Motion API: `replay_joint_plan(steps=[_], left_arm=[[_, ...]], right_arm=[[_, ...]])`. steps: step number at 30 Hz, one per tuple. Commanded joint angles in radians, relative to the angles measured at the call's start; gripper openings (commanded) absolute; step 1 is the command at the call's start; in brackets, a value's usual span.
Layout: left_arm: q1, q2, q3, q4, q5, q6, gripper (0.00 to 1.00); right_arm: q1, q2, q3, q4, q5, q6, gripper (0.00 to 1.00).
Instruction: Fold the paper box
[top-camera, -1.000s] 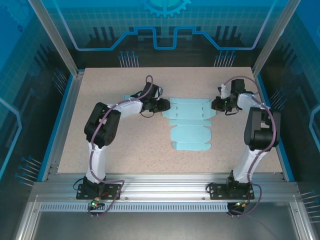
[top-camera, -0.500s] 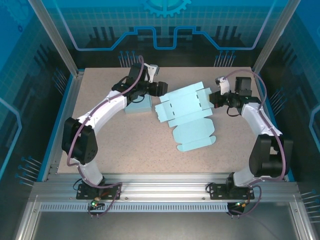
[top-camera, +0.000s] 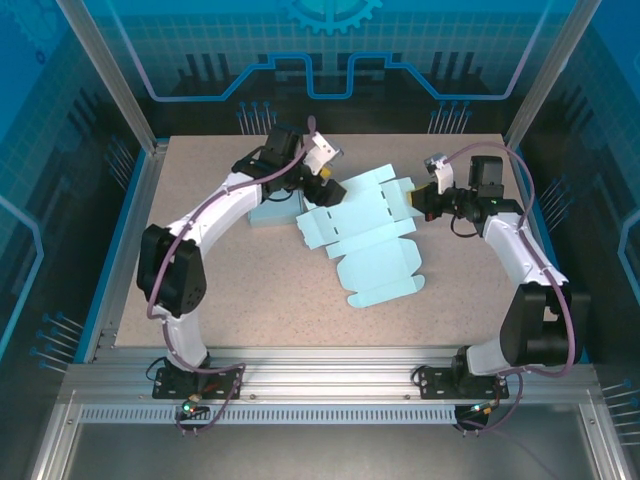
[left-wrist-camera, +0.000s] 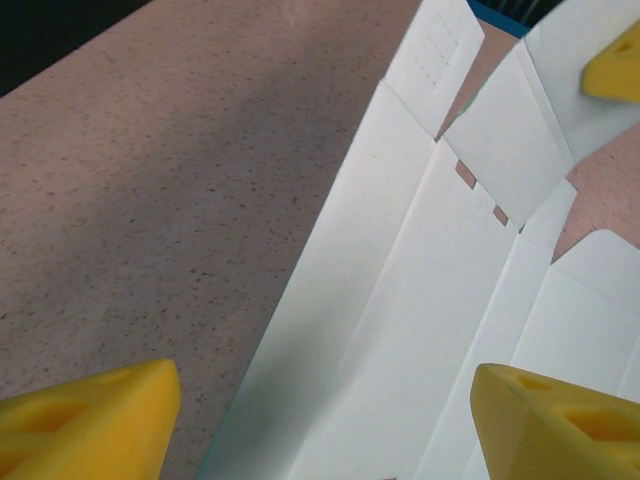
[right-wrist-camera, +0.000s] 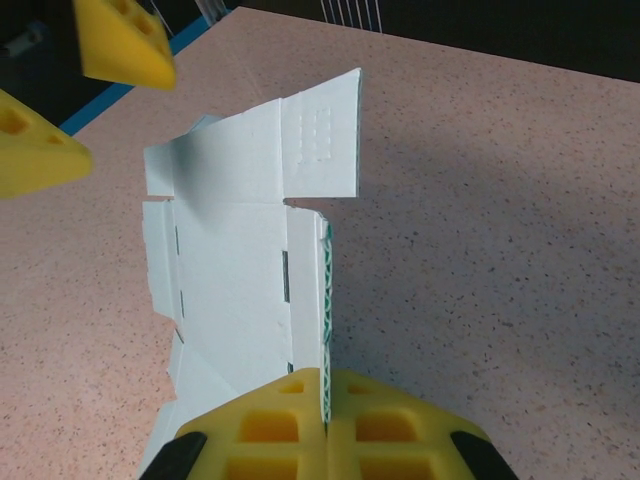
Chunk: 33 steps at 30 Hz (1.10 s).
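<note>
Speckled tabletop (top-camera: 250, 290) under creased, slotted paper box (top-camera: 365, 230)

The setting is a robotics laboratory test cell. A speckled bench (top-camera: 250, 290) stands inside an aluminium profile frame (top-camera: 330, 372), enclosed by blue translucent panels (top-camera: 420, 40) printed with gear and circuit graphics. Two robot arms (top-camera: 215, 215) are bolted to the frame's front rail.

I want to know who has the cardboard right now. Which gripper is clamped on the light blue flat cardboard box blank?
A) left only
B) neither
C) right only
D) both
C: the right gripper is shut on the edge of the light blue flat cardboard box blank, while the left gripper stands open above it.
</note>
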<state>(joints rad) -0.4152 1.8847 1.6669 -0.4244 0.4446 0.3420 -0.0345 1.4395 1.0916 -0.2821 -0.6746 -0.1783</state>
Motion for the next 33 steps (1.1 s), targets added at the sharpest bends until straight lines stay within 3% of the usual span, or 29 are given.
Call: replay_joint_plan(steps=[1,8,11,13,16,17,24,28,33], left_arm=[[0.001,0.055,0.086,-0.106,0.098,0.112,0.78],[0.008,0.127,0.183,-0.194,0.102,0.167,0.77],[0.011,0.137,0.195,-0.218,0.104,0.190,0.72],[0.013,0.143,0.203,-0.241,0.116,0.206,0.60],[0.012,0.151,0.215,-0.262,0.121,0.213,0.30],[0.012,0.151,0.215,-0.262,0.120,0.215,0.24],[0.011,0.120,0.187,-0.233,0.120,0.233,0.01],[0.001,0.055,0.118,-0.150,0.069,0.250,0.00],[-0.053,-0.040,-0.034,0.003,-0.108,0.330,0.00]], right_arm=[[0.020,-0.033,-0.003,0.009,-0.055,-0.021,0.00],[0.031,-0.050,-0.006,0.004,-0.063,-0.023,0.00],[0.030,-0.051,-0.007,0.006,-0.066,-0.023,0.00],[0.031,-0.048,-0.008,0.009,-0.066,-0.020,0.00],[0.031,-0.040,-0.009,0.018,-0.065,-0.014,0.00],[0.031,-0.037,-0.008,0.019,-0.065,-0.012,0.00],[0.031,-0.009,-0.019,0.043,-0.036,0.019,0.00],[0.028,0.013,-0.032,0.049,0.023,0.061,0.01],[0.022,0.021,-0.077,0.059,0.114,0.151,0.30]])
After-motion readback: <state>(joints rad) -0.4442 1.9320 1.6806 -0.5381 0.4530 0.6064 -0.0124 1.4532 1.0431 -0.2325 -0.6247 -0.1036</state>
